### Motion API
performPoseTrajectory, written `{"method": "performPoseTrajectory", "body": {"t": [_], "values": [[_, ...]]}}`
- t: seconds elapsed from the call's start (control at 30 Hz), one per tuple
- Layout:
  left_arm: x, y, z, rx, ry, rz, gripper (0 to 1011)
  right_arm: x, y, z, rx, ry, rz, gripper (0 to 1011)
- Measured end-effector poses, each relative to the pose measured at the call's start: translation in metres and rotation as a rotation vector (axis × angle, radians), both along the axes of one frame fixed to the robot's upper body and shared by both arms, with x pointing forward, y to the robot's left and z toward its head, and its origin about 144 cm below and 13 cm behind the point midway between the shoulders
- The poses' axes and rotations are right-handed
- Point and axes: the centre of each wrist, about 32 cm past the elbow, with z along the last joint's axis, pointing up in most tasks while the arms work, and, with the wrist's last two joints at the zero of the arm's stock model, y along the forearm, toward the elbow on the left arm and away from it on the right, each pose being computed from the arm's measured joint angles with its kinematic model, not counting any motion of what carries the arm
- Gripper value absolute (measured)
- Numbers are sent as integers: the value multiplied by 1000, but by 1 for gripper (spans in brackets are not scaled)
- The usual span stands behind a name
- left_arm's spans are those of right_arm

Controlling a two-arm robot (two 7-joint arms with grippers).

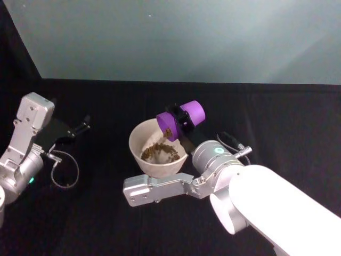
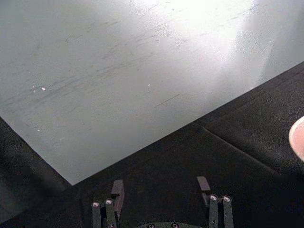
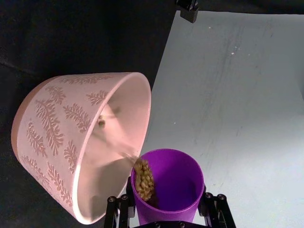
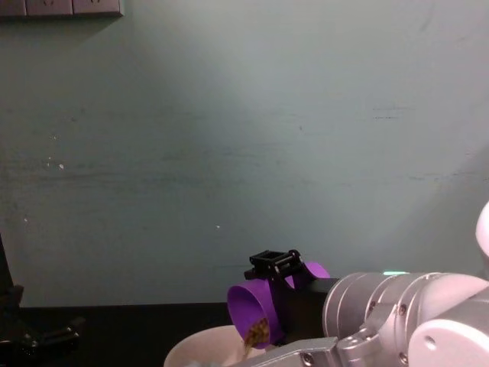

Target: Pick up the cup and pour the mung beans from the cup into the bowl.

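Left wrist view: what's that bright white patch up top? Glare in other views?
Left wrist view: light glares off the pale wall. Head view: the right arm's white shell washes out. Right wrist view: the bowl and the cup, held by the right end effector, show no glare.

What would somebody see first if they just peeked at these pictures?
The bright purple cup stands out, tipped on its side in the right claw just above the pale bowl in the middle of the black table. Brownish beans spill from its mouth onto the pile in the bowl. The left claw hangs open off to the left, holding nothing.
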Motion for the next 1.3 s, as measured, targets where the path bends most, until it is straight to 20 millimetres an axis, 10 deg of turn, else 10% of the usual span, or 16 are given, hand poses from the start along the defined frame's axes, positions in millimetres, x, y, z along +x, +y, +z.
{"method": "performPoseTrajectory", "body": {"t": [1.3], "values": [[0, 0, 0, 0, 0, 0, 1000, -3, 5, -4, -81, -44, 5, 721]]}}
